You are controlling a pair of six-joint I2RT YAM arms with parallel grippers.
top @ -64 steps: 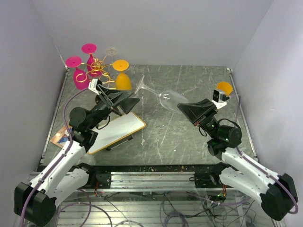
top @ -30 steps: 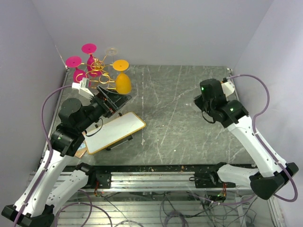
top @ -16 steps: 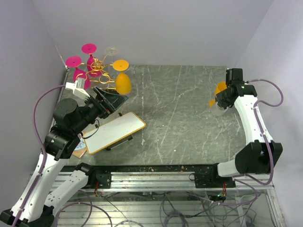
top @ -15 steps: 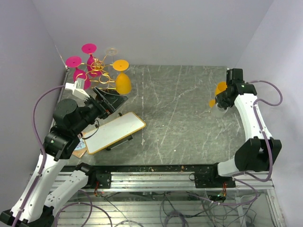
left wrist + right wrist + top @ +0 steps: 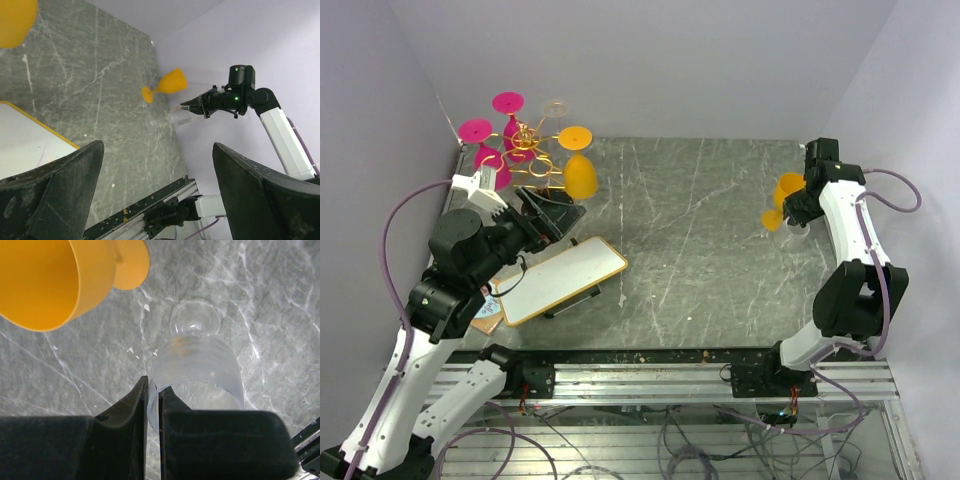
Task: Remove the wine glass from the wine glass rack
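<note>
Grey stone table point(image 5: 700, 240), right edge: my right hand point(image 5: 152, 386) pinches the wine glass point(image 5: 200, 367) by its rim, well off the rack point(image 5: 525, 140); left hand point(image 5: 155, 150) gapes. I'd plant its foot flat, clear of the orange glass point(image 5: 55, 275).

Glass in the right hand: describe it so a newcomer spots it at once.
Go to the far right edge of the grey marbled table, where the right hand reaches. Two stemmed glasses are close together; it is the clear wine glass, rim pinched by the hand. Its neighbour, the orange glass, is opaque; this one is see-through.
</note>
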